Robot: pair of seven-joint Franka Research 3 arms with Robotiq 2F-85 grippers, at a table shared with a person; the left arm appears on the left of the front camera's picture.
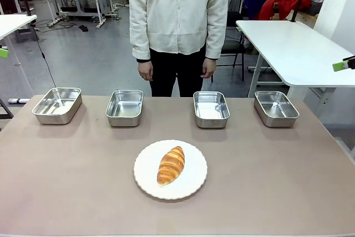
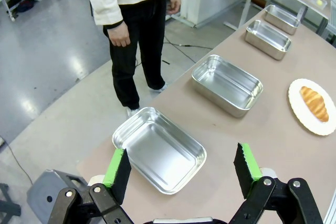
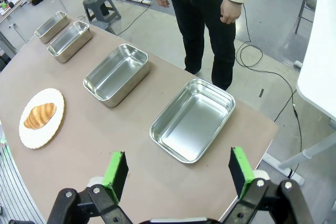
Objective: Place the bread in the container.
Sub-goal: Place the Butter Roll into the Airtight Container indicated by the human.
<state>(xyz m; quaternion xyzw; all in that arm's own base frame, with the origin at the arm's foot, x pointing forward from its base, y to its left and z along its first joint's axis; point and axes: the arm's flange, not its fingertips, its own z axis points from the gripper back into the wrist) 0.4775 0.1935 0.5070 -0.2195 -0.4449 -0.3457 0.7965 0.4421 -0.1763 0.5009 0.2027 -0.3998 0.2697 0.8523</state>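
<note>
The bread [image 1: 171,165] is a golden-brown croissant-shaped loaf lying on a round white plate [image 1: 147,173] in the middle of the table. Beyond it, several identical steel containers stand empty in a row, among them the far-left [image 1: 57,105] and far-right [image 1: 275,108] ones. My left gripper [image 2: 182,170] is open, high above the left-end container [image 2: 160,150], with the bread [image 2: 314,103] far off. My right gripper [image 3: 178,174] is open too, above the right-end container [image 3: 193,120], and the bread [image 3: 40,115] lies well away from it.
A person [image 1: 178,20] stands at the far edge of the table, both hands hanging down. A white table [image 1: 294,48] stands at the back right. Bare brown tabletop [image 1: 277,181] surrounds the plate.
</note>
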